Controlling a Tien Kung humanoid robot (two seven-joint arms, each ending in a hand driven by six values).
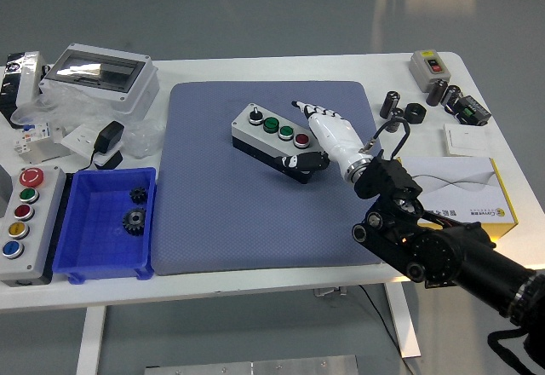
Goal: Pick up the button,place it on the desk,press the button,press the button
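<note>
My right hand point(328, 136) is open around the right end of the button box point(277, 141), fingers beyond its far side and thumb by its near side. The box sits askew on the blue mat point(213, 213) covering the desk point(255, 285).

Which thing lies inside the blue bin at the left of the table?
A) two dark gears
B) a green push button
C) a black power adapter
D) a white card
A: the blue bin holds two dark gears, one behind the other, and nothing else shows in it.
</note>
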